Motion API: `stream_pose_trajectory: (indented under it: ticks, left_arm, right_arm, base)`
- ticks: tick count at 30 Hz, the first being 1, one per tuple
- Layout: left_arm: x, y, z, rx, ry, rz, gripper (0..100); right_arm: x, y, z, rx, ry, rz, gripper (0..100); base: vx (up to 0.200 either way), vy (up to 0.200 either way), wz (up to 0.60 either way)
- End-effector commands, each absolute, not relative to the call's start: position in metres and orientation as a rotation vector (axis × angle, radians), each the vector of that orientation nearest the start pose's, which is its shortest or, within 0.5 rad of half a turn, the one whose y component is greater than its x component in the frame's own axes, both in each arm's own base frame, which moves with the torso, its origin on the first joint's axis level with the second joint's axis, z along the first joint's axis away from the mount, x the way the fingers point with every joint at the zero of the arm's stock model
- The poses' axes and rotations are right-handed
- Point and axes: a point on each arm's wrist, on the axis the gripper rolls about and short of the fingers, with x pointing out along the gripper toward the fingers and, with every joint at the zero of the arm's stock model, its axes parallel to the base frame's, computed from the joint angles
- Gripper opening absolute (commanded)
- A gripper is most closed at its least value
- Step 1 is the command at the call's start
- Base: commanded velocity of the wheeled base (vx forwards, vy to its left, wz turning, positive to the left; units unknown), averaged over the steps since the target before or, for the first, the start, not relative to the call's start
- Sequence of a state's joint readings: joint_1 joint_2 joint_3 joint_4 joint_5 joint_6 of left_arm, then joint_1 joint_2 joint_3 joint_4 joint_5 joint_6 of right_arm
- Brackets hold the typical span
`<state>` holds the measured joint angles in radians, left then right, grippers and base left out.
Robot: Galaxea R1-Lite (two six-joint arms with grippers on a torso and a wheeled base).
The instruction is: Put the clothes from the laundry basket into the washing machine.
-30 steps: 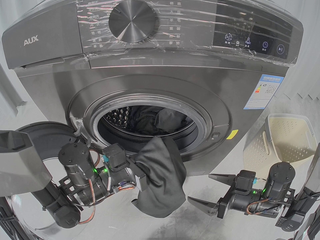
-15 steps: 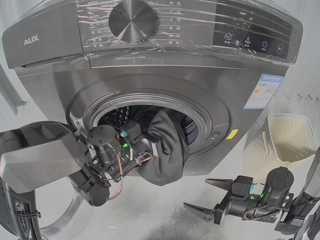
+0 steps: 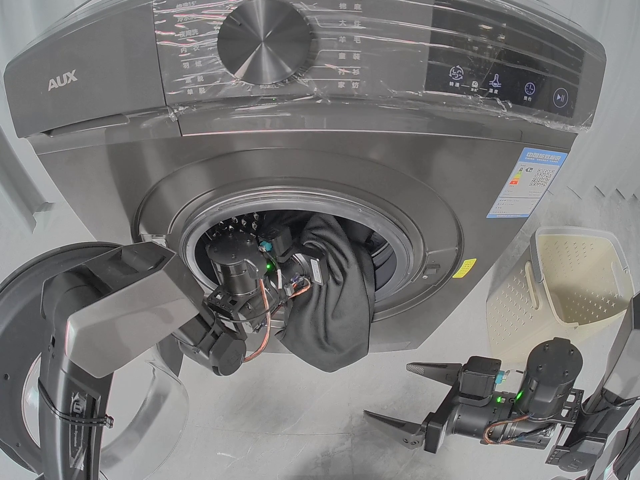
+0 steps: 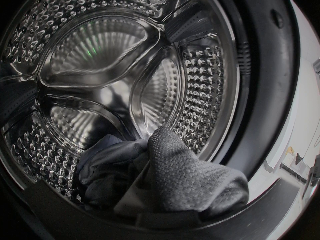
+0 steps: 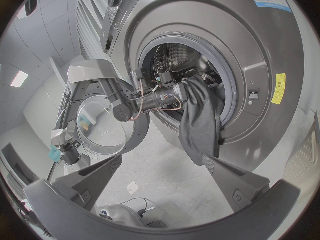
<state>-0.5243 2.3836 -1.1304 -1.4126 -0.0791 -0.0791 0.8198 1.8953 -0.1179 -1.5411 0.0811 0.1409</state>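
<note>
The grey front-loading washing machine point(image 3: 320, 161) stands with its round glass-centred door point(image 5: 100, 124) swung open on the robot's left. The left gripper point(image 3: 319, 269) is at the mouth of the opening, just inside the rubber seal, and grips a dark grey cloth garment point(image 3: 333, 315) at its upper end. The upper part of this garment lies across the lower rim of the opening, while the rest hangs down outside over the machine's front panel, its lower edge clear of the floor. In the left wrist view the perforated steel drum point(image 4: 100, 50) rises behind a bunch of dark folded fabric point(image 4: 106, 164) that lies low in the drum. The right gripper point(image 3: 390, 393) hovers low over the pale floor, in front of the machine and to the right of the hanging cloth, well apart from it, with its two black fingers spread wide and nothing between them. A cream perforated plastic laundry basket point(image 3: 580, 281) sits tilted just beside the machine's right side
</note>
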Motion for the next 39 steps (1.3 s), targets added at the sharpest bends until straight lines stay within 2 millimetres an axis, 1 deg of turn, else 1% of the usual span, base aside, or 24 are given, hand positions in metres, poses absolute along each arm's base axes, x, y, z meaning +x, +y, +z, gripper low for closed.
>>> stream_pose_trajectory:
  ticks: [1,2,3,10,11,12,15,18,19,24,29,35,38,39]
  left_arm:
    - [0.415,-0.228,0.068,-0.118,-0.132,-0.573,0]
    - [0.424,-0.230,0.071,-0.120,-0.140,-0.552,0]
    - [0.426,-0.230,0.071,-0.121,-0.140,-0.549,0]
    - [0.455,-0.241,0.083,-0.161,-0.207,-0.474,0]
    - [0.455,-0.241,0.083,-0.161,-0.207,-0.474,0]
    - [0.461,-0.241,0.087,-0.175,-0.225,-0.451,0]
    - [0.466,-0.240,0.092,-0.184,-0.244,-0.439,0]
    - [0.465,-0.239,0.092,-0.188,-0.240,-0.438,0]
    - [0.465,-0.239,0.092,-0.190,-0.237,-0.438,100]
    - [0.461,-0.240,0.091,-0.225,-0.193,-0.436,100]
    - [0.447,-0.236,0.090,-0.211,-0.078,-0.428,100]
    - [0.424,-0.232,0.089,-0.163,0.080,-0.443,100]
    - [0.414,-0.231,0.087,-0.149,0.137,-0.473,100]
    - [0.414,-0.231,0.087,-0.149,0.137,-0.473,100]
  right_arm:
    - [0.159,0.173,0.069,0.036,0.310,0.877,100]
    - [0.159,0.173,0.068,0.035,0.313,0.878,100]
    - [0.159,0.173,0.068,0.035,0.313,0.878,100]
    - [0.159,0.173,0.068,0.035,0.315,0.876,100]
    - [0.159,0.173,0.068,0.035,0.315,0.876,100]
    - [0.159,0.173,0.068,0.035,0.315,0.878,100]
    - [0.159,0.173,0.068,0.035,0.315,0.878,100]
    - [0.159,0.173,0.068,0.035,0.315,0.875,100]
    - [0.159,0.173,0.068,0.036,0.313,0.876,100]
    - [0.160,0.174,0.067,0.033,0.319,0.876,100]
    - [0.160,0.174,0.067,0.034,0.318,0.877,100]
    - [0.160,0.174,0.068,0.035,0.315,0.878,100]
    - [0.160,0.174,0.068,0.035,0.315,0.876,100]
    - [0.160,0.174,0.068,0.035,0.315,0.876,100]
  base:
    - [0.000,0.000,0.00]
    - [0.000,0.000,0.00]
    - [0.000,0.000,0.00]
    - [0.000,0.000,0.00]
    - [0.000,0.000,0.00]
    - [0.000,0.000,0.00]
    - [0.000,0.000,0.00]
    - [0.000,0.000,0.00]
    - [0.000,0.000,0.00]
    - [0.000,0.000,0.00]
    - [0.000,0.000,0.00]
    - [0.000,0.000,0.00]
    - [0.000,0.000,0.00]
    - [0.000,0.000,0.00]
